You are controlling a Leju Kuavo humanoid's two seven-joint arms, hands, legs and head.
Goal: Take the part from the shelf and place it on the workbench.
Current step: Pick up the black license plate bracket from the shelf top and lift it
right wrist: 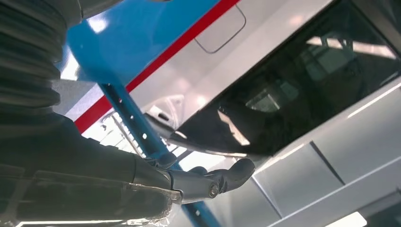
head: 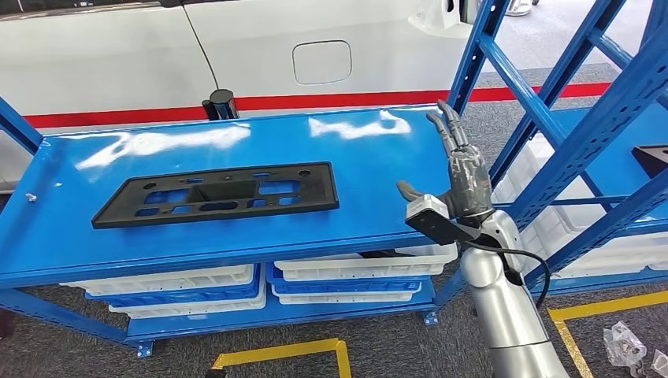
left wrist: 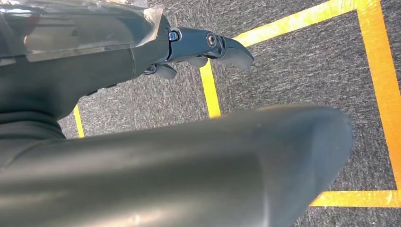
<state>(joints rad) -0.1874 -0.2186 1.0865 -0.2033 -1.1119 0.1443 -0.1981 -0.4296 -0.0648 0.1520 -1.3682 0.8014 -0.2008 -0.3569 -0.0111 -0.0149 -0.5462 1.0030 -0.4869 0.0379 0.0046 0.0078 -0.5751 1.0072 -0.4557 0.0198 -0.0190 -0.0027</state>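
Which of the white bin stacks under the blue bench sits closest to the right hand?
The right-hand stack, directly under the bench's right end beside the right hand; the left stack lies under the black part.

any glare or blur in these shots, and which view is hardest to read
Head view: sharp, with white glare patches on the blue workbench behind the black part; the right hand is crisp. Left wrist view: the near dark body is soft, while the yellow floor tape is clear. Right wrist view: hardest to read, tilted, with bright reflections on dark glass.
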